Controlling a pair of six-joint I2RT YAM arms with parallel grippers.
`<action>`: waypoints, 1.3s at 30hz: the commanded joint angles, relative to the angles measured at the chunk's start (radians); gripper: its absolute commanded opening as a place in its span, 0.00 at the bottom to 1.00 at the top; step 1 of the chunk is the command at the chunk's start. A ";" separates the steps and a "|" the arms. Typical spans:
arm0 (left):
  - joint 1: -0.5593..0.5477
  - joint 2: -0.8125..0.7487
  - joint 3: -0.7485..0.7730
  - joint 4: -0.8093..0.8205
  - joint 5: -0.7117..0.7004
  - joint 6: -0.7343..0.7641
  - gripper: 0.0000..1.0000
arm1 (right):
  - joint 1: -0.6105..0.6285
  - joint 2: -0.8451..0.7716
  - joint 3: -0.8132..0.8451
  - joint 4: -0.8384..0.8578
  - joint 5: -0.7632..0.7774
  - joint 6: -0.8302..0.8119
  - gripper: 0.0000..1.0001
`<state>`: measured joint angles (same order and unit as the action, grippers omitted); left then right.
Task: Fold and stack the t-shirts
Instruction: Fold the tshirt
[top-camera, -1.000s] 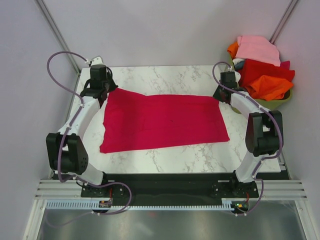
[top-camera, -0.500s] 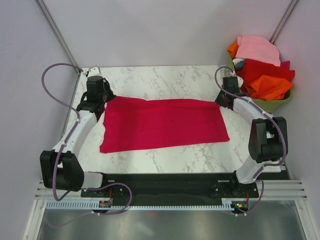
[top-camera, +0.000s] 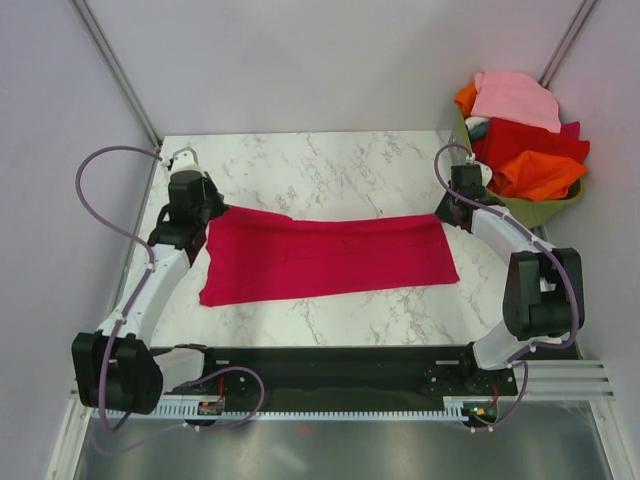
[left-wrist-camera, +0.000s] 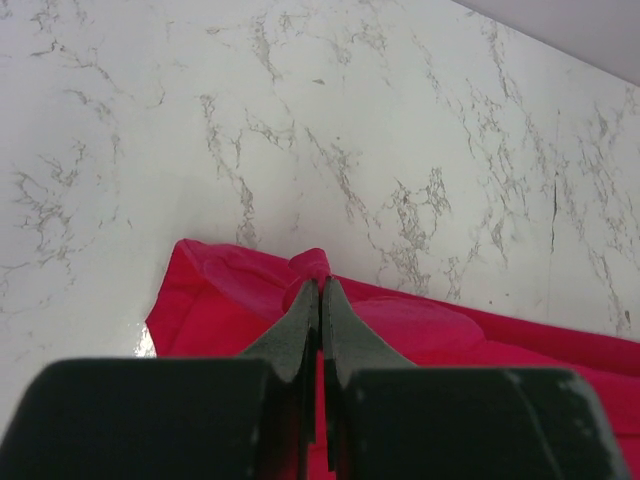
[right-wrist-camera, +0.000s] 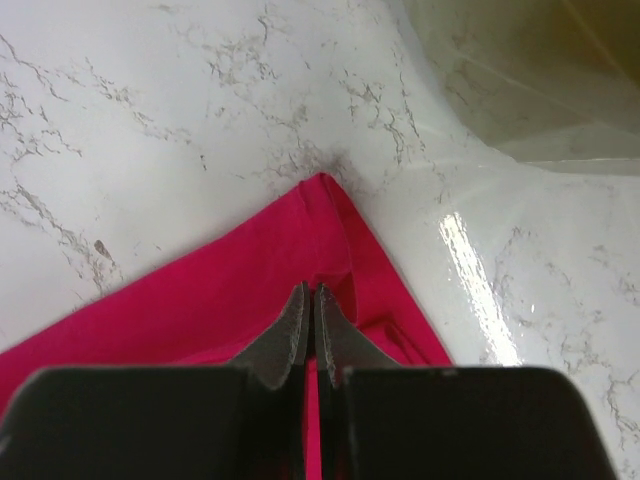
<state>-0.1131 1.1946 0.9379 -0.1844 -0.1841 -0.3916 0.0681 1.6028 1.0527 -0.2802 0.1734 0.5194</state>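
Pinching crimson t-shirt (top-camera: 330, 255) far corners — left hand (left-wrist-camera: 320, 290), right hand (right-wrist-camera: 312, 295) clenched on cloth — basket (top-camera: 545, 211) near right.

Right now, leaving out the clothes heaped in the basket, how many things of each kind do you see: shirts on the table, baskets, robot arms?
Shirts on the table: 1, the crimson t-shirt
Baskets: 1, the olive-green basket
Robot arms: 2, the left arm and the right arm
Total: 4
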 joint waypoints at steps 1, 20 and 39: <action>-0.003 -0.069 -0.024 0.040 -0.038 -0.001 0.02 | -0.005 -0.060 -0.029 0.035 -0.002 -0.007 0.00; -0.002 -0.214 -0.240 -0.016 -0.012 -0.092 0.02 | -0.005 -0.152 -0.220 0.114 -0.006 0.044 0.00; -0.003 -0.506 -0.456 -0.104 -0.003 -0.242 0.29 | -0.005 -0.277 -0.361 0.211 0.023 0.125 0.51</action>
<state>-0.1146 0.7353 0.4648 -0.2699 -0.1501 -0.5892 0.0677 1.3636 0.6807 -0.1120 0.1886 0.6441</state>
